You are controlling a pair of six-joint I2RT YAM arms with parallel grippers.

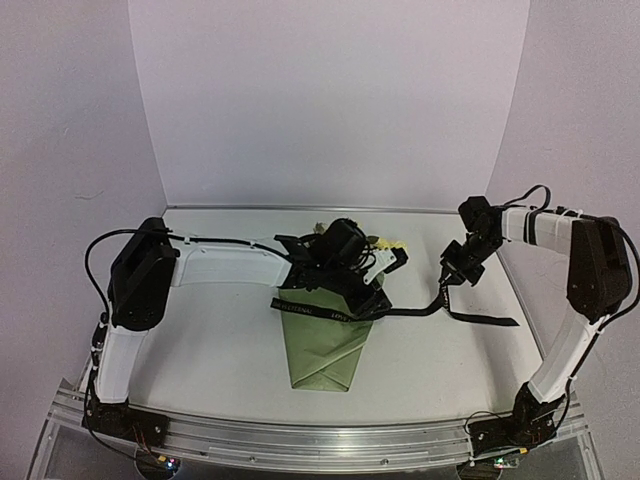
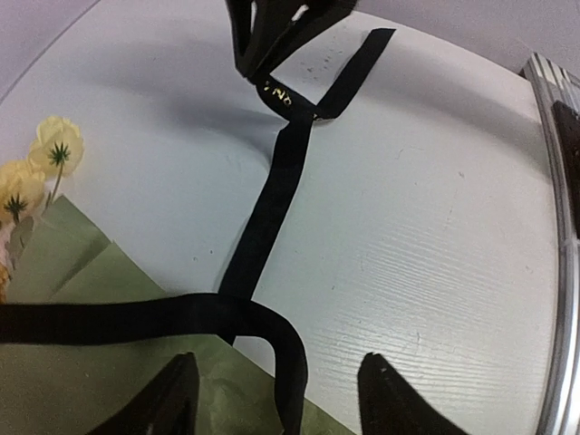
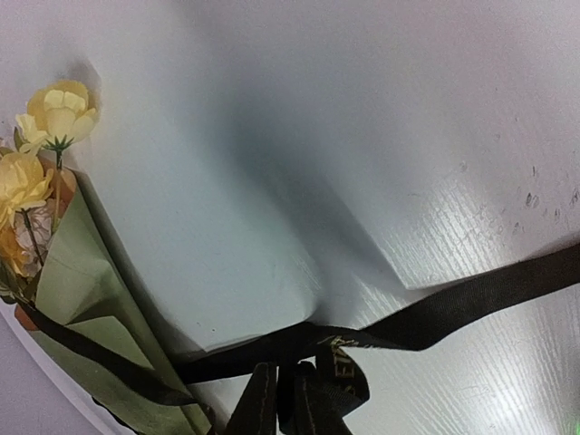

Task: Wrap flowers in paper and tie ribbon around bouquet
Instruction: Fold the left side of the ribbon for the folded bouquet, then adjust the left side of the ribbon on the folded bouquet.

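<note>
The bouquet lies mid-table, a cone of olive paper (image 1: 320, 350) with the yellow flowers (image 1: 388, 244) at its far end. The black ribbon (image 1: 420, 312) crosses the cone and runs right over the table. My left gripper (image 1: 368, 298) hovers over the cone's right edge. In the left wrist view it (image 2: 281, 403) is open, a ribbon (image 2: 272, 199) loop standing loose between its fingers above the paper (image 2: 91, 362), flowers (image 2: 56, 145) to the left. My right gripper (image 1: 447, 283) is shut on the ribbon (image 3: 471, 304), pinching a folded bit (image 3: 292, 367) right of the paper (image 3: 82, 272) and flowers (image 3: 59, 109).
The ribbon's free tail (image 1: 500, 321) lies on the white table toward the right wall. An aluminium rail (image 1: 320, 440) borders the near edge and shows as a metal strip (image 2: 562, 227) in the left wrist view. White walls enclose the back and sides.
</note>
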